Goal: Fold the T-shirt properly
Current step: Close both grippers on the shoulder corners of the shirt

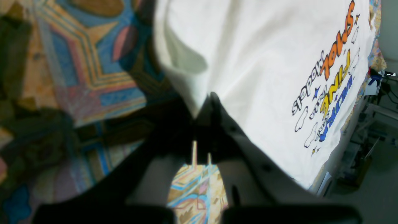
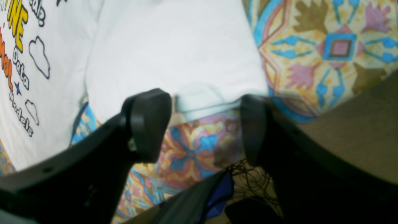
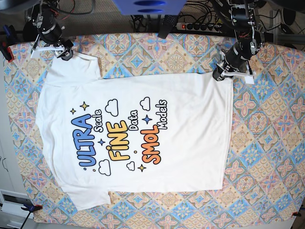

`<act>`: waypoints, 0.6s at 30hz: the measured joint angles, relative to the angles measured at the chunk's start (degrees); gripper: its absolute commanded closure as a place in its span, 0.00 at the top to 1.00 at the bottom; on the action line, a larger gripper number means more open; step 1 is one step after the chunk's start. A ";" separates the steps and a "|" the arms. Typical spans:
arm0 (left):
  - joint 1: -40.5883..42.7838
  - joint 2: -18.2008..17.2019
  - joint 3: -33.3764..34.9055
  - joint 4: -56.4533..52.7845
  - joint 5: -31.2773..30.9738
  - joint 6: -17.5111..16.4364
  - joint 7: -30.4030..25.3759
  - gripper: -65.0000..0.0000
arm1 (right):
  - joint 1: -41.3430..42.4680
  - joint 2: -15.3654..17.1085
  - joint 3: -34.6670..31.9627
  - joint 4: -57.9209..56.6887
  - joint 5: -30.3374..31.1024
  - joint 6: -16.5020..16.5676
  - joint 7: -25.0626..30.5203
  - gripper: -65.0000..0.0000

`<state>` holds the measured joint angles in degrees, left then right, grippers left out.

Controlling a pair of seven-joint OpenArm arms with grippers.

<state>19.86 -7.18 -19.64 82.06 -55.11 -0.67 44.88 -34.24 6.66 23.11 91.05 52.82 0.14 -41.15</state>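
The white T-shirt (image 3: pixel 143 124) lies flat, print side up, with its sleeves at the left and its hem at the right. My left gripper (image 3: pixel 220 72) is at the far hem corner. In the left wrist view, this gripper (image 1: pixel 205 109) is shut on that corner of the T-shirt (image 1: pixel 264 62). My right gripper (image 3: pixel 66 53) is at the far sleeve. In the right wrist view, this gripper (image 2: pixel 202 102) is open, with its jaws on either side of the sleeve hem of the T-shirt (image 2: pixel 171 46), just above the cloth.
A patterned tablecloth (image 3: pixel 267 143) covers the table. Loose cables (image 3: pixel 200 26) lie beyond the back edge. A blue object (image 3: pixel 147 7) sits at the back centre. A clamp (image 3: pixel 5 47) holds the cloth at the left edge.
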 measured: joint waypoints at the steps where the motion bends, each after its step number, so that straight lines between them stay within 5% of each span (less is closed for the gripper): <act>1: 0.00 0.02 0.00 0.00 0.00 0.00 0.00 0.00 | -0.02 0.00 0.20 -0.42 0.28 0.33 0.11 0.58; 9: 0.00 0.04 0.04 0.00 0.02 0.00 -0.11 0.00 | 3.41 0.00 0.57 -2.60 0.42 0.24 0.87 0.54; 18: 0.00 0.04 0.02 0.00 0.02 0.00 -0.13 0.00 | 4.46 -0.50 0.09 -2.99 0.15 -0.26 -0.07 0.14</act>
<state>19.86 -7.14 -19.62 82.06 -55.09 -0.67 44.75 -29.78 6.15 23.20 88.05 52.97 -0.12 -41.21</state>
